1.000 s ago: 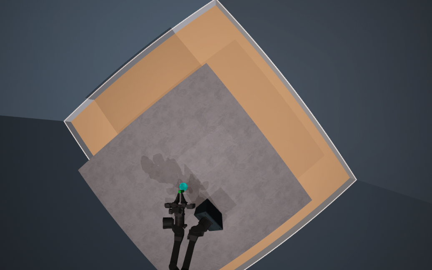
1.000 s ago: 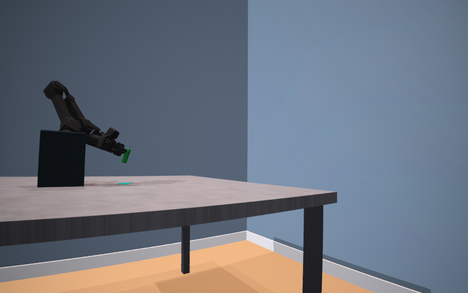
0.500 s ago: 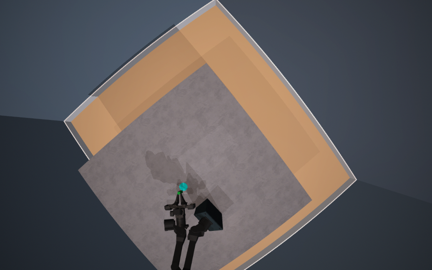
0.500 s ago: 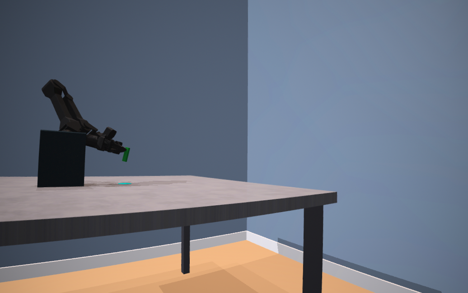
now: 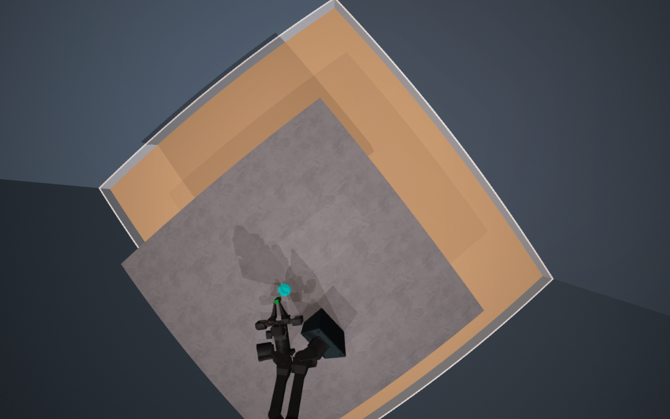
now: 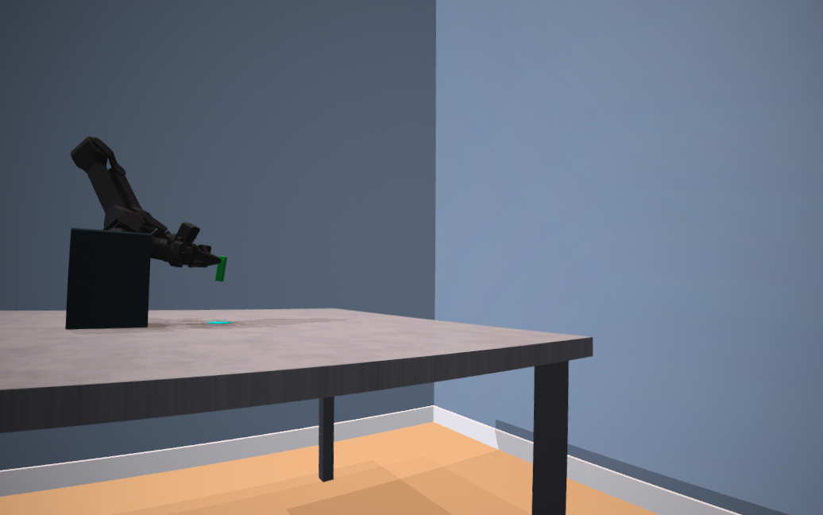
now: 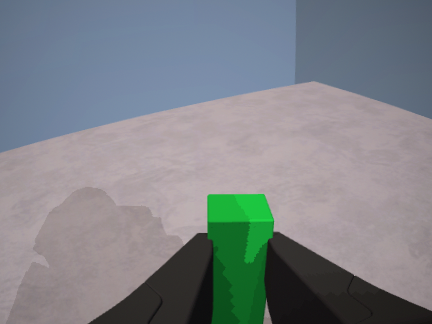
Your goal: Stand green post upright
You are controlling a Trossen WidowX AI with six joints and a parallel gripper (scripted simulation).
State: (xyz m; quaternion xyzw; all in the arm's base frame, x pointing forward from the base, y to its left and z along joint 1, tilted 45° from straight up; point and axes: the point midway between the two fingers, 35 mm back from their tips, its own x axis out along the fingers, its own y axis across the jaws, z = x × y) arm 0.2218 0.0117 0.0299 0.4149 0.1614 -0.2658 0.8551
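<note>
The green post (image 5: 277,300) (image 6: 221,270) (image 7: 240,240) is held nearly upright, leaning slightly, well above the table. My gripper (image 5: 278,301) (image 6: 219,261) (image 7: 238,248) is shut on the post near its upper end, with the longer part hanging below the fingertips. The cyan circle (image 5: 284,290) (image 6: 218,323) lies flat on the table. In the top view the post shows just to the lower left of the circle; in the exterior view it shows above it. The circle does not show in the wrist view, and the post's lower end is hidden there.
The arm's dark base block (image 5: 323,333) (image 6: 107,279) stands on the grey table (image 5: 315,163) (image 6: 424,339) (image 7: 280,130), beside the gripper in the top view. The arm's shadow falls on the table around the circle. Walls stand beyond the table's edges.
</note>
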